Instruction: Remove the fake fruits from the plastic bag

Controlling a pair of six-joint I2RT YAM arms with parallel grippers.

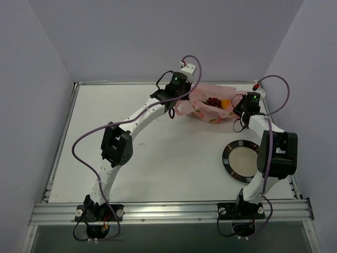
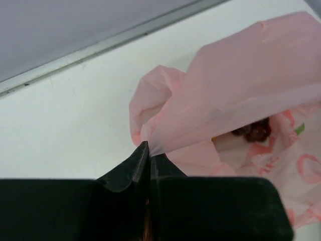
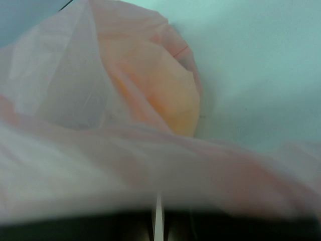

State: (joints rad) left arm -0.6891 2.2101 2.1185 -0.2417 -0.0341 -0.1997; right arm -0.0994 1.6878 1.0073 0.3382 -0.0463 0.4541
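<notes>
The pink plastic bag (image 1: 208, 109) lies at the back of the table, right of centre, its mouth held open between both grippers. My left gripper (image 1: 179, 105) is shut on the bag's left edge; the left wrist view shows its jaws (image 2: 149, 146) pinching a fold of the bag (image 2: 241, 85). My right gripper (image 1: 238, 115) is at the bag's right edge, and film (image 3: 150, 170) drapes over its closed jaws (image 3: 158, 213). The dark purple grape bunch (image 1: 212, 101) (image 2: 255, 131) lies inside the bag. The orange-yellow fruit (image 1: 226, 103) shows through the film (image 3: 173, 95). A green sliver (image 2: 299, 129) peeks out.
A round black-rimmed plate (image 1: 228, 158) lies on the white table in front of the bag, next to the right arm. The table's back rail (image 2: 100, 45) and walls stand close behind the bag.
</notes>
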